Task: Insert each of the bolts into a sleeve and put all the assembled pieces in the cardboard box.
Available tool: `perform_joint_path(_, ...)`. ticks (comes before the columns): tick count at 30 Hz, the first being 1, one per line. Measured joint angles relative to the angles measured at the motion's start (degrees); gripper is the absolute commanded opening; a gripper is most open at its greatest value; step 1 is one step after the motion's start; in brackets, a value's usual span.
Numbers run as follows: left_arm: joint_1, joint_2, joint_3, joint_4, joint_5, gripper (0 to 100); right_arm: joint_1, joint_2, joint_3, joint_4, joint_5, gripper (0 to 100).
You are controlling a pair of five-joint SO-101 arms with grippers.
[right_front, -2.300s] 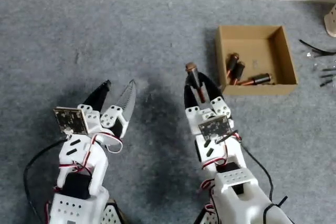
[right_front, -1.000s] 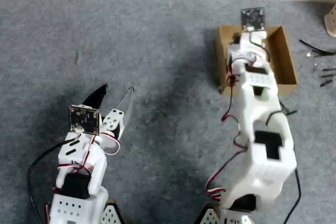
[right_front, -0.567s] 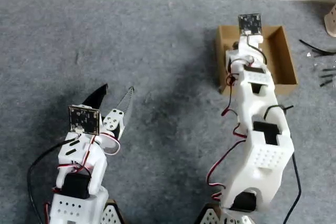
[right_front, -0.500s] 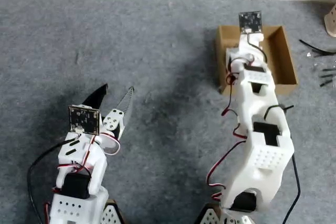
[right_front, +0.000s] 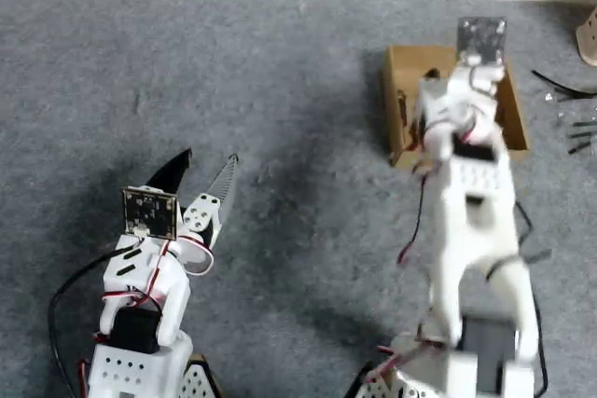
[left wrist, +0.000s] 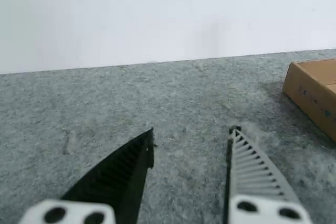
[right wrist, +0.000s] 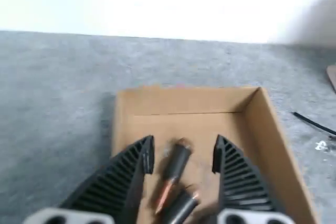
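Observation:
The cardboard box [right_front: 399, 81] sits at the back right of the grey carpet, and the right arm stretches over it. In the right wrist view my right gripper [right wrist: 182, 155] is open above the box [right wrist: 257, 114]. Between its fingers, down on the box floor, lies an assembled bolt in a dark sleeve [right wrist: 175, 165], with another piece [right wrist: 184, 205] beside it. My left gripper [right_front: 205, 167] stands open over bare carpet at the front left, nothing between its black and pale fingers [left wrist: 248, 161].
Loose black wires and small parts [right_front: 569, 109] lie on the carpet right of the box. A pale object [right_front: 588, 36] sits at the far right edge. A white wall borders the carpet at the back.
The right arm carried a bolt-and-sleeve piece from the middle of the carpet to the box and now stands open with the piece lying inside. It has just shifted slightly right. The left arm stayed still.

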Motion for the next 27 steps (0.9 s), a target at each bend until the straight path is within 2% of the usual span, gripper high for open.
perform_joint_path(7,0.0,0.0,0.0,0.0,0.0,22,-5.8,-31.6,29.1,-3.4,-0.1,15.6)
perform_joint_path(17,0.8,0.0,0.0,1.8,0.0,22,-5.9,-72.3,61.1,-4.2,-0.1,15.5)
perform_joint_path(22,0.8,0.0,0.0,3.2,-0.3,22,-6.0,-87.0,61.5,8.9,-3.1,15.5)
perform_joint_path(24,0.8,-0.1,0.0,6.2,-1.3,22,-6.0,-88.2,61.5,14.7,-6.8,15.5)
perform_joint_path(27,0.7,-0.1,0.0,12.5,-6.6,22,-6.0,-87.7,61.5,21.5,-11.3,15.5)
